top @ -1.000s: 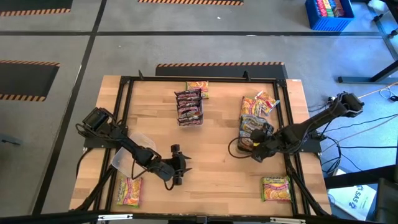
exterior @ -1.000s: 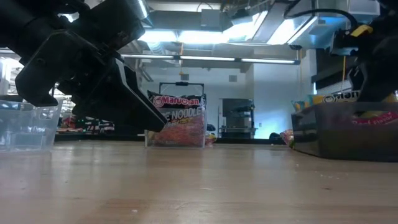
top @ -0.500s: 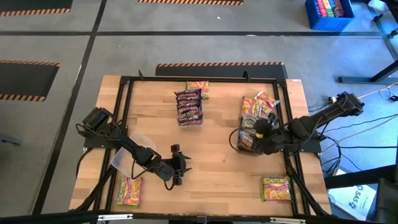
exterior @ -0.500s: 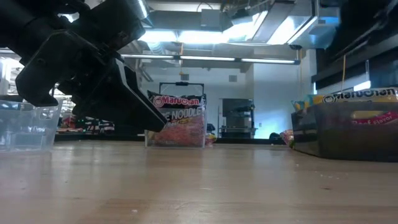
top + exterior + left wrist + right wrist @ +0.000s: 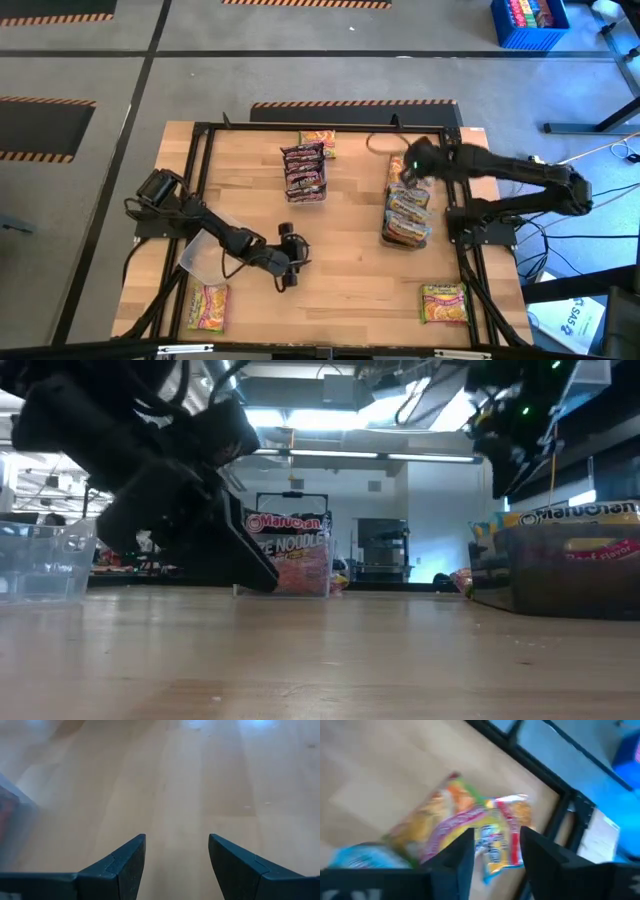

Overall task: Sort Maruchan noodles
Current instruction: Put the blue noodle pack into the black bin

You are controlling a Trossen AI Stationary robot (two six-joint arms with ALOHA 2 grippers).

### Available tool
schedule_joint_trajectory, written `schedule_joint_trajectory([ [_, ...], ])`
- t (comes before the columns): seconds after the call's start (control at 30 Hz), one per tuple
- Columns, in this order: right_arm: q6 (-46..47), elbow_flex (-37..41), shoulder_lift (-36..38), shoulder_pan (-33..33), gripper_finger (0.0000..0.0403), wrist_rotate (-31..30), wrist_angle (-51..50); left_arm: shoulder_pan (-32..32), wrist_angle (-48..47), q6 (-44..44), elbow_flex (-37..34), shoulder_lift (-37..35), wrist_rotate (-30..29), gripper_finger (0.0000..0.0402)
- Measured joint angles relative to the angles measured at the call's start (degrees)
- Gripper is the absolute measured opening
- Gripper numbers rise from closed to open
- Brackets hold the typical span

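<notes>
Pale wood planks make up your table (image 5: 340, 260), ringed by a black frame, with grey floor and striped tape around it. Take the bin of maroon packets (image 5: 305, 172) as your landmark, standing toward the far edge at the middle.

Your right gripper (image 5: 408, 170) hangs to the right of that bin, above the far end of the heap of yellow and blue packets (image 5: 408, 205). Its wrist camera looks down past two dark fingers (image 5: 455, 862) set apart with a gap between them, nothing pinched, and a yellow-and-red packet (image 5: 470, 827) lies blurred on the wood just beyond the tips, beside the black frame.

Your left gripper (image 5: 288, 262) sits nearer you than the bin, low over bare wood, its fingers (image 5: 117, 865) spread with only planks showing between them.

From above you also get the loose packets: one yellow-pink (image 5: 318, 141) just behind the bin, one at the near left corner (image 5: 207, 306) next to an empty clear bin (image 5: 205, 250), and one at the near right corner (image 5: 444, 302).

The table-level camera gives you what the overhead cannot: the printed face of a packet standing in a clear bin (image 5: 292, 555) far across the table, and the dark-walled bin (image 5: 565, 570) at right with packets (image 5: 575, 515) rising over its rim. The left arm fills its left side as a dark bulk (image 5: 150, 480).
</notes>
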State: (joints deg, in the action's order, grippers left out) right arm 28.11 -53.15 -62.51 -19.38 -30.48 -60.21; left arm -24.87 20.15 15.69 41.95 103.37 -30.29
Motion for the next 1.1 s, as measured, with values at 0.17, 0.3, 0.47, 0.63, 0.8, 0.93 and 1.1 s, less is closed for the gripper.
schedule_joint_trajectory([
  [0.17, -9.5, 0.0, -3.5, -14.0, 0.0102, 7.6, 4.3, 2.1, -0.2, -3.5, 0.0, 0.0, -0.1, 0.0211],
  [0.3, -13.2, 0.0, -8.9, -21.5, 0.0069, 13.0, 6.0, 3.5, -0.1, -6.1, 0.0, 0.0, -0.1, 0.0211],
  [0.47, -17.7, 0.0, -17.3, -26.9, 0.0035, 15.1, 6.0, 6.1, -0.1, -7.3, 0.0, 0.0, -0.1, 0.0211],
  [0.63, -18.0, 0.0, -24.5, -30.0, 0.0017, 15.9, 5.9, 7.8, -0.1, -7.3, 0.0, 0.0, 2.7, 0.0211],
  [0.8, -19.8, 0.0, -29.2, -31.1, 0.0012, 17.3, 7.1, 8.1, -0.1, -7.3, 0.0, 0.0, 4.1, 0.0211],
  [0.93, -21.4, 0.0, -30.2, -31.0, 0.0014, 16.7, 10.1, 8.1, -0.1, -7.4, 0.0, 0.0, 4.1, 0.0211],
  [1.1, -22.5, 0.0, -30.3, -31.0, 0.0014, 16.8, 11.8, 8.1, 0.0, -8.6, 0.0, 0.0, 4.1, 0.0211],
])
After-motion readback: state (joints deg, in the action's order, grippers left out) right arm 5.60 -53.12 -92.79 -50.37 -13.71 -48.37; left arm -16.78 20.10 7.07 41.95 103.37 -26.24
